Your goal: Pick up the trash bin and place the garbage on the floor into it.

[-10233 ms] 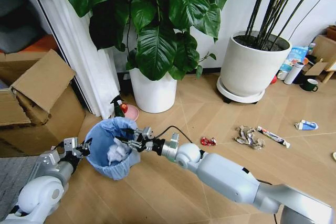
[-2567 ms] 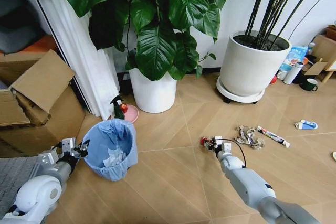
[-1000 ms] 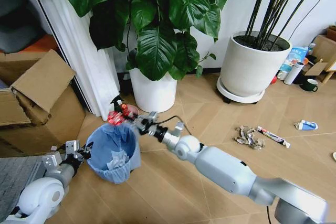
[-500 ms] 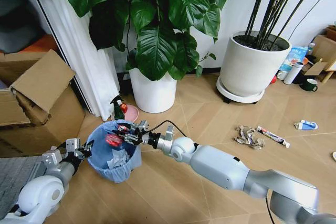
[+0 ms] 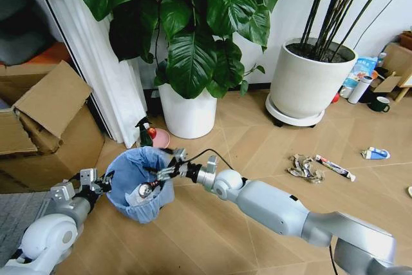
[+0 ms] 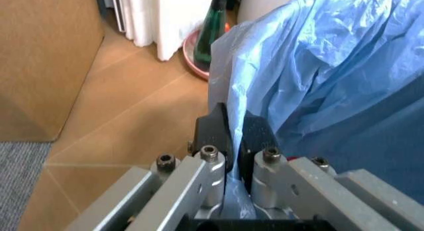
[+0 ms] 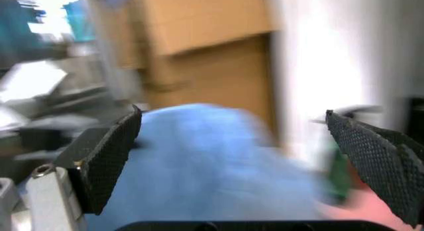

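Right pincer spread above trash bin

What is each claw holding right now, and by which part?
The left claw is shut on the bin, pinching its bag-lined rim. The right claw is open over the bin's mouth, holding nothing.
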You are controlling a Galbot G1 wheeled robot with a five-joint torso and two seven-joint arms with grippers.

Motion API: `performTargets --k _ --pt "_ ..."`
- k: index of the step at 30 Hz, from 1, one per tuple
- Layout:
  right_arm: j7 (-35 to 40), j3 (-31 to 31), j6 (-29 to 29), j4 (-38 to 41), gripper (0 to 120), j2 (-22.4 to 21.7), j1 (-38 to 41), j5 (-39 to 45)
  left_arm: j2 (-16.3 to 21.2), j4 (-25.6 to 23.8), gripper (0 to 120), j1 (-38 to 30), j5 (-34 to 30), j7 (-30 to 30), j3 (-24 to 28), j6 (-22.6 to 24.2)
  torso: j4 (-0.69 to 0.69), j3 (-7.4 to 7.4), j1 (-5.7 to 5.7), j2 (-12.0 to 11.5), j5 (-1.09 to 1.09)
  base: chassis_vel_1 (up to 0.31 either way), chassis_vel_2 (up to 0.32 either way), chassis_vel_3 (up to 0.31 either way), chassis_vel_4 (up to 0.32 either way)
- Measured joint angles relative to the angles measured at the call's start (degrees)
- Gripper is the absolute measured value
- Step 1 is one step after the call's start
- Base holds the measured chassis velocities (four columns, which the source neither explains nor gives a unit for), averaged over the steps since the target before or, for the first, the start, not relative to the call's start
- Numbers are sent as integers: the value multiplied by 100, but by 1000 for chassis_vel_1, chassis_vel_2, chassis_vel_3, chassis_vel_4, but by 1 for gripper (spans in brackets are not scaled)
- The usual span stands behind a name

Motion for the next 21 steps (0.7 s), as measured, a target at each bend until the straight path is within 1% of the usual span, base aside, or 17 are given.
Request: performTargets --k 1,2,4,5,7,9,10,11,12,13,14,16,17,18,21 --pt "530 196 -75 48 100 -118 -90 -164 -32 4 0 39 17 18 -41 -8 -1 0 0 0 -1 0 0 0 0" --pt "530 196 -75 48 100 -118 -90 -164 -32 4 0 39 17 18 -41 -8 -1 0 0 0 -1 0 0 0 0" --pt "1428 579 -283 151 100 -405 -300 -445 -126 -9 0 114 47 50 -145 -28 -1 0 0 0 2 0 0 0 0" --pt "1428 579 -283 151 100 -405 -300 -445 -126 -9 0 114 47 50 -145 -28 -1 0 0 0 2 0 0 0 0" --pt "1930 937 -364 290 100 -774 -535 -659 -183 -34 0 150 62 56 -200 -42 -1 0 0 0 0 0 0 0 0" --pt "2067 1303 -412 491 100 -1140 -839 -795 -210 -45 0 158 67 58 -221 -50 -5 0 0 0 1 0 0 0 0" --pt "2067 1303 -412 491 100 -1140 -839 -795 -210 -45 0 158 67 58 -221 -50 -5 0 0 0 1 0 0 0 0" --pt "2105 1441 -444 584 100 -1249 -957 -793 -219 -46 0 158 69 58 -229 -52 -5 0 0 0 1 0 0 0 0" --pt "2156 1717 -488 775 100 -1408 -1198 -747 -245 -46 0 158 71 58 -249 -56 -4 -1 0 0 0 0 0 0 0" --pt "2161 1762 -491 802 100 -1428 -1243 -740 -251 -47 0 158 72 59 -253 -57 -4 -1 0 0 0 0 0 0 0" --pt "2207 2114 -521 959 100 -1547 -1599 -718 -284 -45 0 160 93 66 -278 -68 -3 -1 0 0 0 0 0 0 0" --pt "2216 2236 -538 1000 100 -1580 -1722 -717 -298 -42 0 165 105 68 -290 -74 -4 0 0 0 1 0 0 0 0" --pt "2226 2529 -566 1088 100 -1631 -1995 -711 -327 -39 0 179 122 75 -317 -84 -3 0 0 0 4 0 0 0 0" --pt "2232 3222 -595 1251 100 -1658 -2577 -726 -385 -40 0 205 135 84 -363 -90 0 -2 -1 0 0 0 0 0 0" --pt "2154 4131 -642 1447 100 -1625 -3373 -857 -455 -42 0 222 151 89 -419 -104 -2 -1 0 0 5 0 0 0 0"
